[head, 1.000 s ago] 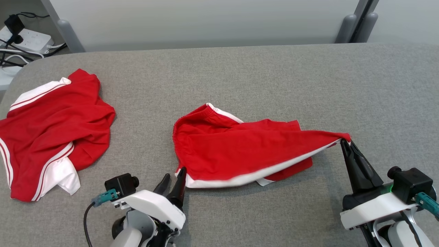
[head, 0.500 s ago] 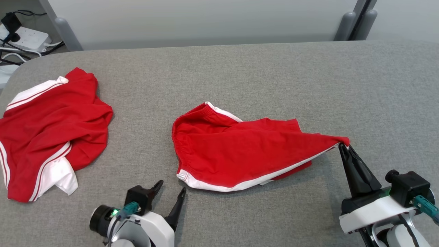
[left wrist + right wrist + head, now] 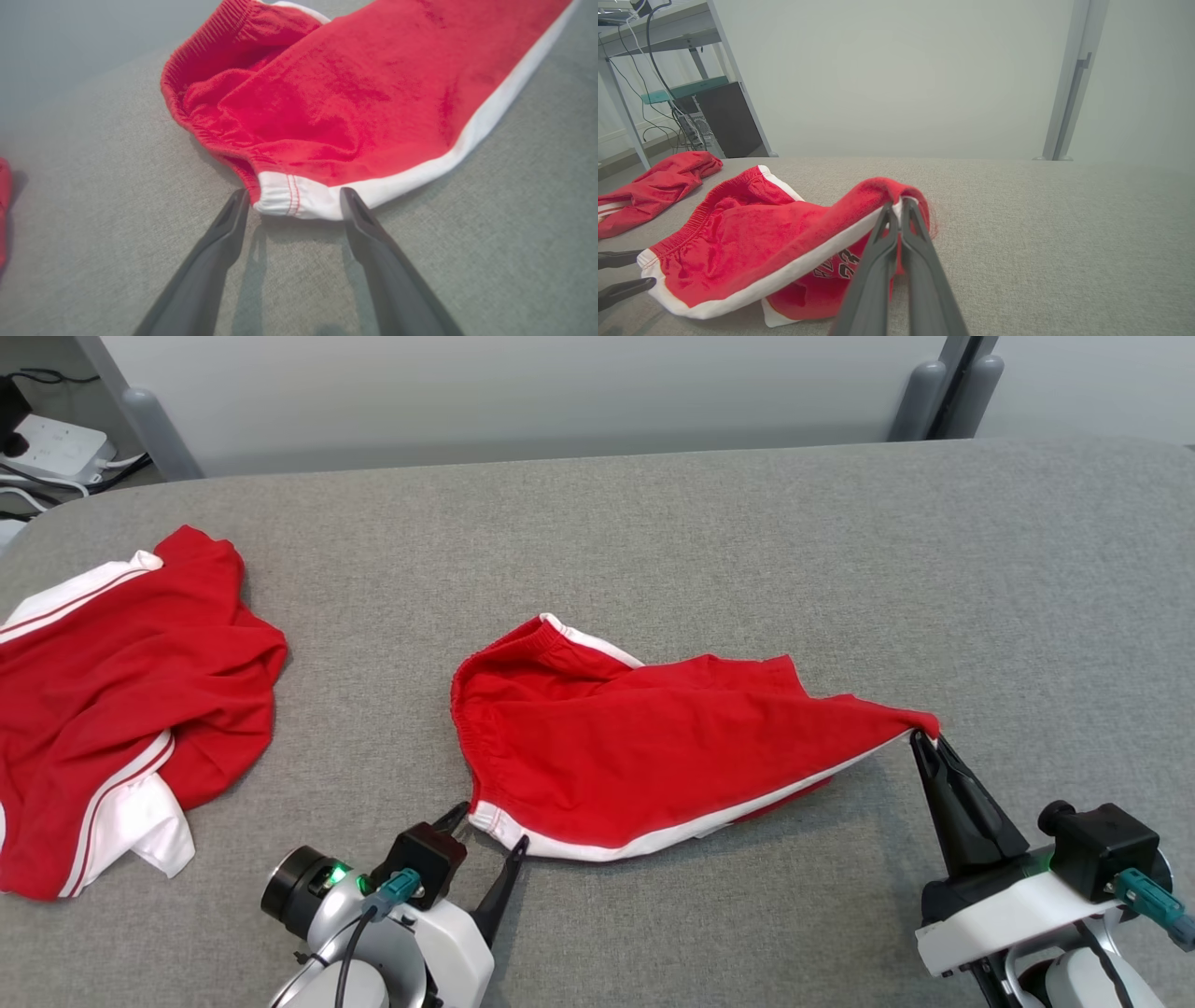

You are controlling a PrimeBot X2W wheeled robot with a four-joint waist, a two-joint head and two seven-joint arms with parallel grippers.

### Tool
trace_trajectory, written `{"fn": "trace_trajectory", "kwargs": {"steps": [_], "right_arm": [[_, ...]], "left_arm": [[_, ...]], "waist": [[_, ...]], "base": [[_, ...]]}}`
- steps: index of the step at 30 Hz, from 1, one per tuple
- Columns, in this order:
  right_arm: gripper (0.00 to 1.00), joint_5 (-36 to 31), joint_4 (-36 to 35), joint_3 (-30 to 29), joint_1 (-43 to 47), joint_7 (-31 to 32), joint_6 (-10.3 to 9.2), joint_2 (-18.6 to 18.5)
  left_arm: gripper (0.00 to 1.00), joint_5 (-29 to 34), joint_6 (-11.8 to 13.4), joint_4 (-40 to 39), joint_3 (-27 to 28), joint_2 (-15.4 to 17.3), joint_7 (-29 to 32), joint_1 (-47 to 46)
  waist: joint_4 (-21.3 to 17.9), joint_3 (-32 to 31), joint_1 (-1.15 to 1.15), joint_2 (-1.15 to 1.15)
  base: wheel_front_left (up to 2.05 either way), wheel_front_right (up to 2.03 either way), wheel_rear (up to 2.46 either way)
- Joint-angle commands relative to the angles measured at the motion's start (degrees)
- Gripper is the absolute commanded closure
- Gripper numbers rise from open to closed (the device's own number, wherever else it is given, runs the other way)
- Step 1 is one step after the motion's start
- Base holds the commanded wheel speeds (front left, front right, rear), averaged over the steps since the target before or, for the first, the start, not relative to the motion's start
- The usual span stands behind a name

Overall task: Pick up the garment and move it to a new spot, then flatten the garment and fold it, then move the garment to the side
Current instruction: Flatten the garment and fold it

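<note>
Right hand (image 3: 897,206) pinching shorts (image 3: 752,242), black lettering (image 3: 841,267) beneath — right wrist view

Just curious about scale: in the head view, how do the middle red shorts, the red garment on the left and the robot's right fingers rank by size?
1 and 2, unranked: the red shorts and the left red garment look alike, and the frame edge cuts the garment off.
3. The right fingers, clearly smallest.
</note>
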Motion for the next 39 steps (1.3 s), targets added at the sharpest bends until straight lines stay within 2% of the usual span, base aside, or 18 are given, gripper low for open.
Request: {"fn": "trace_trajectory", "kwargs": {"steps": [1, 3, 4, 5, 7, 23, 34, 39], "right_arm": [[1.0, 0.53, -0.88, 0.98, -1.26, -0.61, 0.23, -0.9], [1.0, 0.54, -0.9, 1.08, -1.38, -0.61, 0.23, -0.84], [1.0, 0.54, -0.92, 1.07, -1.43, -0.61, 0.23, -0.81], [1.0, 0.56, -0.99, 0.97, -1.54, -0.61, 0.23, -0.81], [1.0, 0.57, -0.99, 0.9, -1.64, -0.61, 0.23, -0.81], [1.0, 0.53, -0.96, 0.6, -1.63, -0.61, 0.23, -0.45], [1.0, -0.63, -4.51, -1.87, -2.45, -0.61, 0.23, -1.22], [1.0, -0.71, -7.92, -3.25, -4.56, -0.61, 0.23, -2.59]], "left_arm": [[0.0, 0.34, -0.44, -0.88, 1.67, 1.38, -0.09, -2.83], [0.0, 0.16, -0.8, -0.74, 1.45, 1.34, -0.04, -2.93], [0.05, -0.06, -1.07, -0.64, 1.34, 1.26, 0.13, -2.96], [0.52, -0.2, -1.15, -0.53, 1.23, 1.11, 0.26, -3.2], [1.0, -0.43, -1.34, -0.35, 1.1, 0.99, 0.6, -3.42], [1.0, -3.52, -3.28, -1.4, 1.59, 1.48, -0.16, -2.97], [1.0, -10.06, -3.95, -9.66, 6.72, 2.14, -3.06, -1.4], [1.0, -15.9, -4.46, -16.3, 11.42, 2.69, -3.8, -0.51]], "waist": [[-0.08, 0.0, 0.0, 0.0], [-0.28, 0.04, 0.0, 0.0], [-0.35, 0.08, 0.0, 0.0], [-0.43, 0.19, 0.0, 0.0], [-0.51, 0.28, 0.0, 0.0], [-0.11, -1.12, 0.0, 0.0], [0.49, -2.71, 0.0, 0.0], [0.6, -3.82, 0.0, 0.0]], "base": [[0.0, 0.0, 0.0], [0.0, 0.0, 0.0], [0.0, 0.0, 0.0], [0.0, 0.0, 0.0], [0.0, 0.0, 0.0], [0.0, 0.0, 0.0], [0.0, 0.0, 0.0], [0.0, 0.0, 0.0]]}}
